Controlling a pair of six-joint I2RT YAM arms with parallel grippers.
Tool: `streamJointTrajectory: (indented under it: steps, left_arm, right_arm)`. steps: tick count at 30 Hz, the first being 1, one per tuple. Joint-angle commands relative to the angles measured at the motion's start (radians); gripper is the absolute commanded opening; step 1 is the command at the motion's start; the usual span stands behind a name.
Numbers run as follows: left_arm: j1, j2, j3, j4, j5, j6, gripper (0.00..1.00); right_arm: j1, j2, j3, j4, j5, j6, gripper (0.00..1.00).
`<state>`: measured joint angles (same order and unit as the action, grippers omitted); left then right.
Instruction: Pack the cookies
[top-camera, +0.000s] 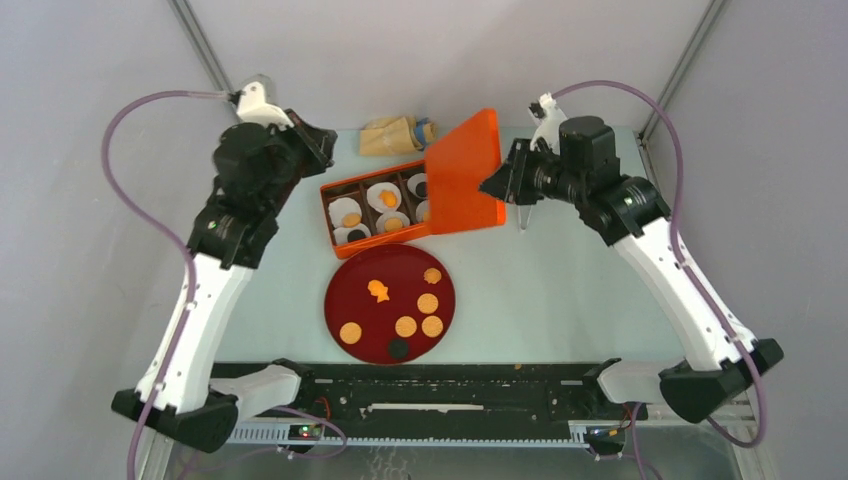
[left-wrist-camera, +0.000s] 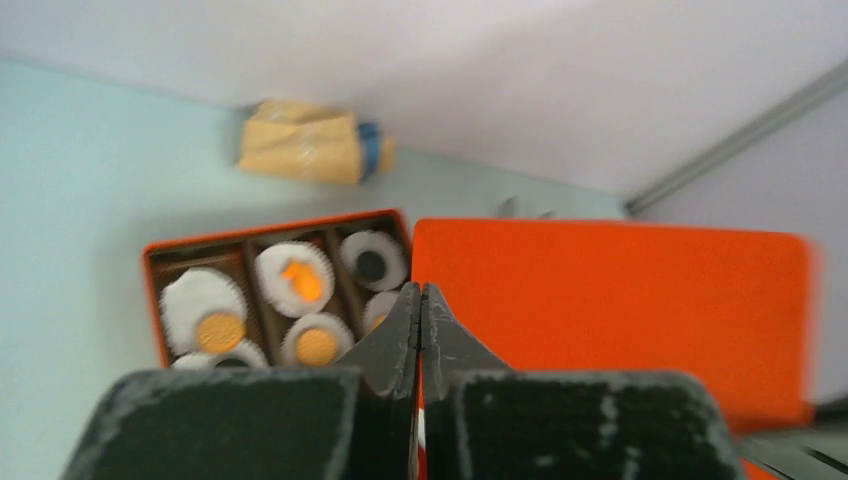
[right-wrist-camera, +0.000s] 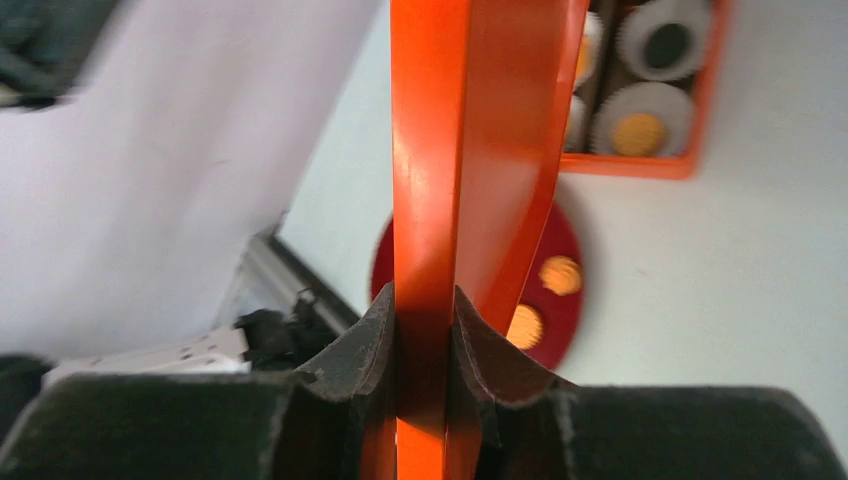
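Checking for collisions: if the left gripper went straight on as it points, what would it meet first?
Probably the orange box, where its end compartments meet the lid; the left gripper is shut, depth unclear.

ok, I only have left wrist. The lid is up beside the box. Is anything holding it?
Observer: Yes. The right tool is shut on the lid, gripping its edge.
Operator: Anything left to pack?
Observer: Seven cookies lie on a red plate: five tan rounds, one dark, one irregular orange.
Operator: Where's that plate?
Observer: Just in front of the box, on the side nearer the arm bases.
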<state>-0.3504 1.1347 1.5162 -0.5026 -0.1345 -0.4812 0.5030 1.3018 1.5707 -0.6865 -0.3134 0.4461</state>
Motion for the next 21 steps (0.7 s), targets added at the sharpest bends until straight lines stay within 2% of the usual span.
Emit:
streamJointTrajectory:
  steps: [1,5,7,10,14,19,21]
  left_arm:
    - [-0.001,0.050,-0.065,-0.044,-0.219,-0.001,0.00]
    - [-0.001,0.065,-0.079,-0.040,-0.319,-0.008,0.00]
    - [-0.001,0.079,-0.083,-0.038,-0.344,-0.006,0.00]
    - [-0.001,0.103,-0.083,-0.039,-0.359,0.007,0.00]
    - [-0.001,0.111,-0.099,-0.042,-0.390,0.009,0.00]
    - [-0.001,0.110,-0.160,-0.018,-0.382,-0.024,0.00]
    - [-0.001,0.122,-0.173,-0.013,-0.380,-0.028,0.00]
  right_arm:
    - [-0.062,0.084,-0.010,0.319,-0.482,0.130,0.18]
    - [-0.096,0.230,-0.004,0.560,-0.713,0.330,0.19]
    - [-0.096,0.340,0.033,0.629,-0.809,0.411,0.19]
    - [-0.100,0.484,0.049,0.809,-0.863,0.547,0.19]
    - [-0.109,0.664,0.066,1.201,-0.896,0.820,0.18]
    - [-0.125,0.894,0.203,1.447,-0.914,1.067,0.17]
    - [-0.128,0.971,0.264,1.475,-0.916,1.101,0.17]
